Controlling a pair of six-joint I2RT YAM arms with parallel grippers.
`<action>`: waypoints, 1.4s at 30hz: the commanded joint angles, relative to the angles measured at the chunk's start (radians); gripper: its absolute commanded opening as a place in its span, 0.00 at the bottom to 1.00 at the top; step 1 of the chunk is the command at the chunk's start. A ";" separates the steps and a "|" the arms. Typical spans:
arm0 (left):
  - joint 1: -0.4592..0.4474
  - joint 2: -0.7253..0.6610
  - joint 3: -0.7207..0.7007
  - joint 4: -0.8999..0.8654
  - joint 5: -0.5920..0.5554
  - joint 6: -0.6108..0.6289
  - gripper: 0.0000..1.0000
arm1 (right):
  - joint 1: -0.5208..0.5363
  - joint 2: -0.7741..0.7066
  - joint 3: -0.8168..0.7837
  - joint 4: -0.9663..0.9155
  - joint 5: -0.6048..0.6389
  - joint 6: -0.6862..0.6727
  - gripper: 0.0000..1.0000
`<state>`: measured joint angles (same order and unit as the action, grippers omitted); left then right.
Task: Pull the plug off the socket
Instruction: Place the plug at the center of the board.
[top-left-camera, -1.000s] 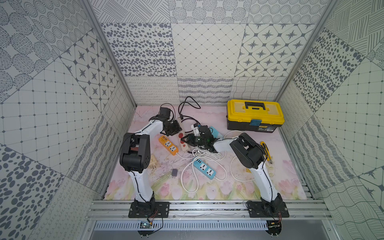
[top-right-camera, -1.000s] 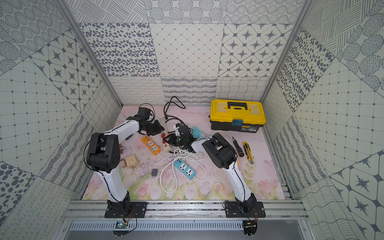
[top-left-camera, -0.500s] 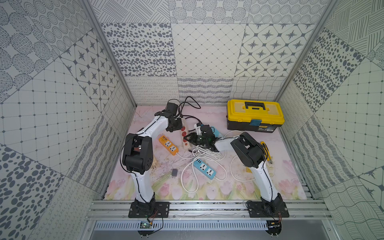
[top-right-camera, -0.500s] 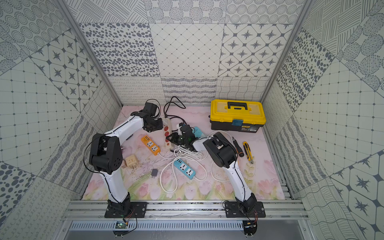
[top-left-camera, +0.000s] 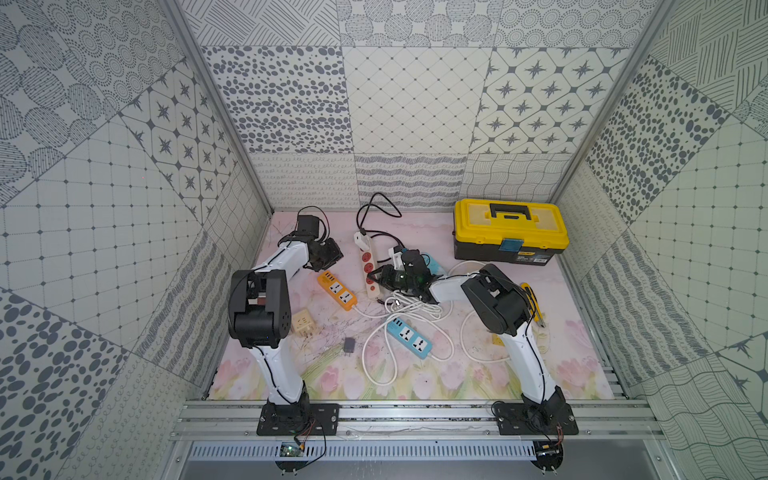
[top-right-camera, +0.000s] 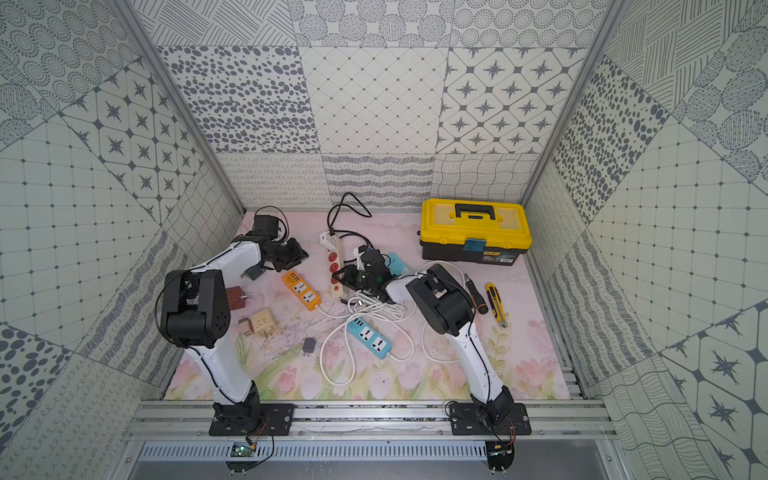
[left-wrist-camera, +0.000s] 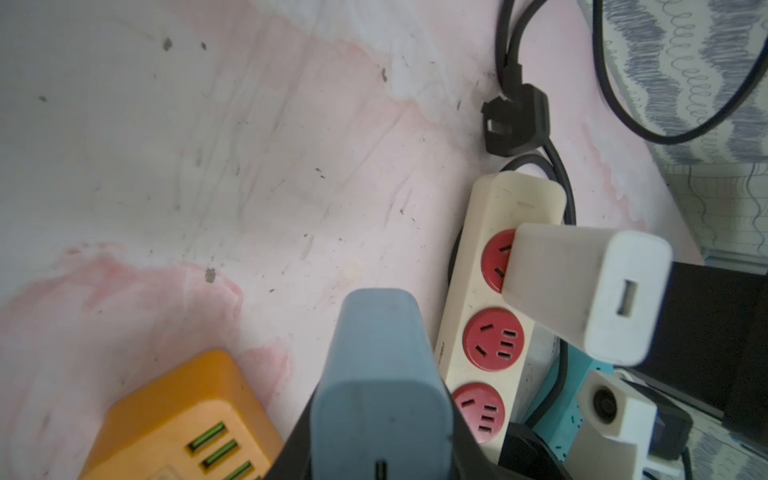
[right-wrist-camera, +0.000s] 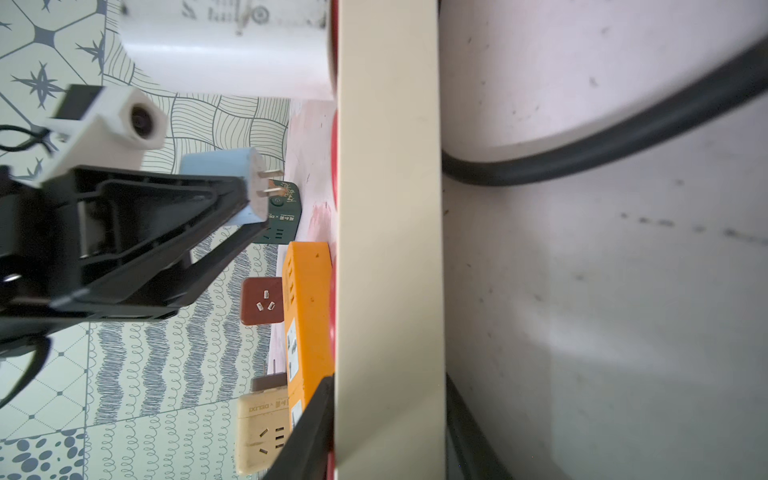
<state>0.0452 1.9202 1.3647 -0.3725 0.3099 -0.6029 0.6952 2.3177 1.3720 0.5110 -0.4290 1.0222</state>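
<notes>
The plug (left-wrist-camera: 380, 374) is a grey-blue adapter, and my left gripper (left-wrist-camera: 380, 457) is shut on it. Its two prongs are bare and clear of the strip in the right wrist view, where the plug (right-wrist-camera: 249, 187) hangs in the air. The socket (top-left-camera: 365, 266) is a cream power strip with red outlets, lying mid-table in both top views. My right gripper (right-wrist-camera: 388, 436) is shut on the socket's near end. My left gripper (top-left-camera: 330, 255) hovers left of the socket (top-right-camera: 334, 262). A white charger (left-wrist-camera: 582, 291) sits in the far red outlet.
An orange strip (top-left-camera: 337, 290) lies just left of the socket, and a blue strip (top-left-camera: 409, 337) with coiled white cable lies in front. A yellow toolbox (top-left-camera: 510, 230) stands back right. Small adapters (top-right-camera: 266, 322) lie near the left arm, and a black cord (top-left-camera: 374, 212) loops at the back.
My left gripper has drawn away leftward from the socket with the plug in it. The right gripper has stayed shut on the socket.
</notes>
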 joint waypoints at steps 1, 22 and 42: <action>0.037 0.068 -0.015 0.230 0.273 -0.176 0.00 | -0.012 0.034 -0.030 -0.117 0.026 0.041 0.00; 0.051 0.210 0.062 0.225 0.262 -0.157 0.44 | -0.009 0.016 -0.037 -0.147 0.033 0.010 0.00; 0.008 -0.032 0.053 0.024 -0.016 0.004 0.70 | 0.010 0.015 -0.019 -0.147 0.002 -0.023 0.00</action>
<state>0.0818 1.9247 1.3991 -0.2832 0.3546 -0.6918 0.6987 2.3177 1.3727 0.5056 -0.4297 1.0065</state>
